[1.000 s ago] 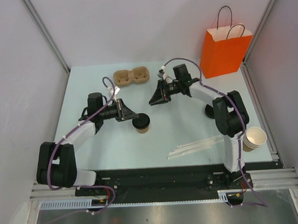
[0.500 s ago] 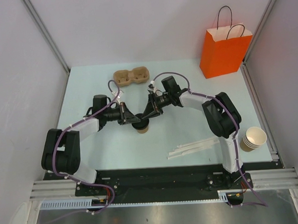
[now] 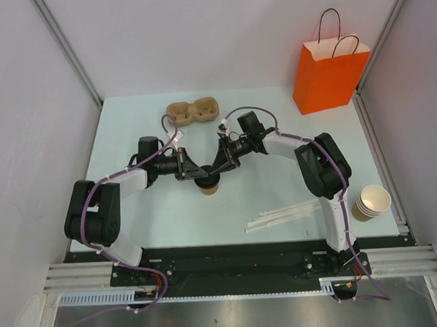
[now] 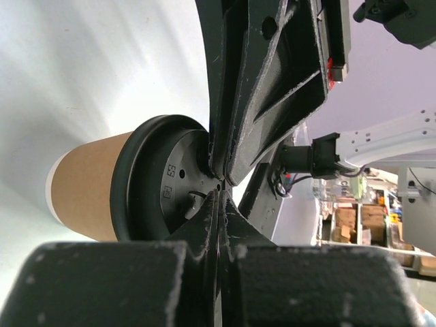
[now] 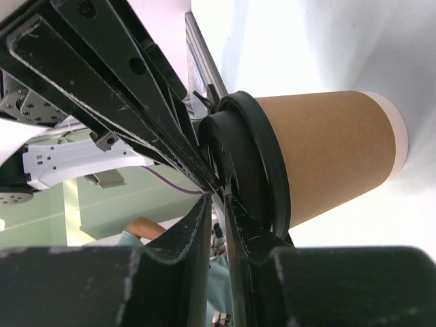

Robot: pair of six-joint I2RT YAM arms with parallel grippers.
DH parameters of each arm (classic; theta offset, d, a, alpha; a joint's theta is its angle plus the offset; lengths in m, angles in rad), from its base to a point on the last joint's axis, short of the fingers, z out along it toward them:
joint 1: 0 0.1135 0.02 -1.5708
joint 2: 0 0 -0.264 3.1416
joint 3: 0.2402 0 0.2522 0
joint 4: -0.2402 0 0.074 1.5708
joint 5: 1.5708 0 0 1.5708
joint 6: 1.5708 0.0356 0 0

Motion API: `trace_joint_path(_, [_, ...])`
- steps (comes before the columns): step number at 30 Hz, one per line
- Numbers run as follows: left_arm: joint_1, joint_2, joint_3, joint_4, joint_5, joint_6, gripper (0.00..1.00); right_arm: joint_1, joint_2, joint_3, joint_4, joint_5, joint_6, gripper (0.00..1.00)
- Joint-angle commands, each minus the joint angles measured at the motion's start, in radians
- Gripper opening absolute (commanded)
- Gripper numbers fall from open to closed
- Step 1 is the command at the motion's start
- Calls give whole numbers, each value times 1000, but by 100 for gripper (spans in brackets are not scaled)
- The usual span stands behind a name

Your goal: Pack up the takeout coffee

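Cup place: the takeout coffee (image 3: 208,184) is stood upright near the middle of the table (image 3: 278,175), well apart from the orange bag (image 3: 330,75).
Left jaws: the left gripper (image 3: 198,175) is pressed together, its tips laid on the black lid. Nothing is seen between them.
Right jaws: the right gripper (image 3: 216,170) is set at the lid from the other side, jaws almost together. Whether the lid is pinched cannot be told.
Done: the cup is lidded and is reached by both arms.
Left: lifting, carrying and lowering into the bag are judged to remain.

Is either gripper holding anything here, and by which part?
No clear hold: the left gripper, shut, and the right gripper both touch the lid of the takeout coffee.
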Motion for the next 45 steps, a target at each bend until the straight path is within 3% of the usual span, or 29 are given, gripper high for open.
trace_joint_path(1, [6,91,-40,-81,-103,86,0,-23,114,-39,-163,220,-125,19])
trace_joint_path(15, [12,168,-22,-127,-135,112,0,-30,133,-38,-140,195,-130,18])
trace_joint_path(26, [-6,-63,56,-35,-8,15,1,35,-37,4,244,-17,108,23])
trace_joint_path(32, [-6,-161,115,-64,18,-6,9,27,-120,28,269,-46,148,25])
trace_joint_path(36, [18,-235,125,-187,-40,61,17,-3,-176,28,167,-31,69,28])
trace_joint_path(38, [55,-266,96,-216,-54,71,24,-28,-194,28,21,9,-54,32])
trace_joint_path(45, [115,-263,47,-374,-155,199,29,-45,-168,28,-247,145,-283,35])
